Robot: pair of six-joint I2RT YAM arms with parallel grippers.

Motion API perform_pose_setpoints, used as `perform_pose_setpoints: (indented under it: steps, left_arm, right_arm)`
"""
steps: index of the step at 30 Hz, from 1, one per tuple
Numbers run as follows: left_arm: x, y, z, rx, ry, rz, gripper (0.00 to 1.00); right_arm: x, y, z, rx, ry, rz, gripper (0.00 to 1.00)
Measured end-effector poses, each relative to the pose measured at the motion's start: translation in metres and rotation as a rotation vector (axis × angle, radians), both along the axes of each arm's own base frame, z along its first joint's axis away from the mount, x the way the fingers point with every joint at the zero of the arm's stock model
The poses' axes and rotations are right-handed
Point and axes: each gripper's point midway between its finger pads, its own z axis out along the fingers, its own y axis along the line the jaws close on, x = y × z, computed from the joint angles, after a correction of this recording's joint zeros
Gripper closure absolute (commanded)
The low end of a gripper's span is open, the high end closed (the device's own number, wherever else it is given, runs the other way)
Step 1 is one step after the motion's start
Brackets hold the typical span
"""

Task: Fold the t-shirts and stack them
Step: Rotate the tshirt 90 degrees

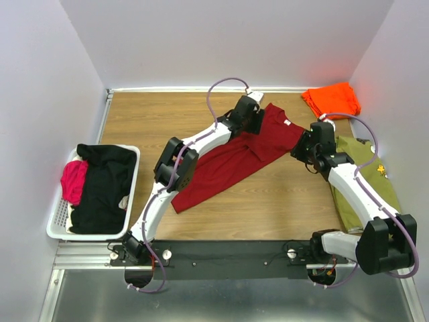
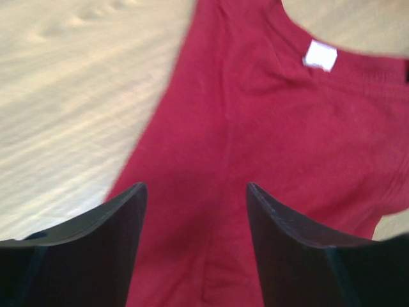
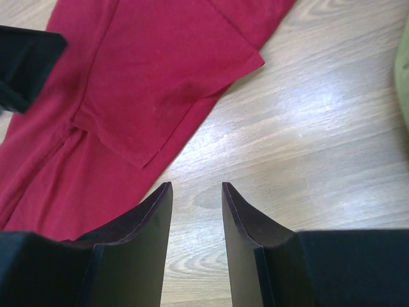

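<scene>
A dark red t-shirt [image 1: 228,164] lies spread diagonally across the middle of the wooden table, collar toward the back. Its white neck label [image 2: 319,55] shows in the left wrist view. My left gripper [image 1: 257,115] hovers open over the shirt's upper part [image 2: 255,160], holding nothing. My right gripper [image 1: 299,149] is open and empty over bare wood just right of the shirt's sleeve [image 3: 166,83]. A folded bright orange t-shirt [image 1: 331,98] lies at the back right corner.
An olive green shirt [image 1: 365,181] lies on the right side, partly under my right arm, and shows at the right wrist view's edge [image 3: 402,70]. A white basket [image 1: 57,225] at the left holds black and pink clothes. Grey walls enclose the table.
</scene>
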Motion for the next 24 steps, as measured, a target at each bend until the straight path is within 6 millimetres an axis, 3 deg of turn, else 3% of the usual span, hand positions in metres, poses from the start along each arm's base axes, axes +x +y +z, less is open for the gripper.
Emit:
perform_pose_setpoints:
  steps: [8, 16, 21, 24]
  left_arm:
    - [-0.016, -0.013, -0.056, 0.015, 0.101, -0.081, 0.34]
    - [0.002, -0.011, -0.052, -0.04, 0.148, 0.008, 0.38]
    - [0.015, 0.013, -0.053, -0.069, 0.207, 0.139, 0.38]
    - [0.027, 0.035, -0.055, -0.066, 0.221, 0.225, 0.38]
  right_arm:
    - [0.0, 0.012, -0.017, 0.028, 0.035, 0.036, 0.55]
    - [0.002, 0.034, -0.032, 0.043, 0.068, 0.1, 0.55]
    - [-0.003, 0.078, -0.05, 0.03, 0.124, 0.223, 0.55]
    - [-0.01, 0.126, -0.061, 0.011, 0.157, 0.35, 0.55]
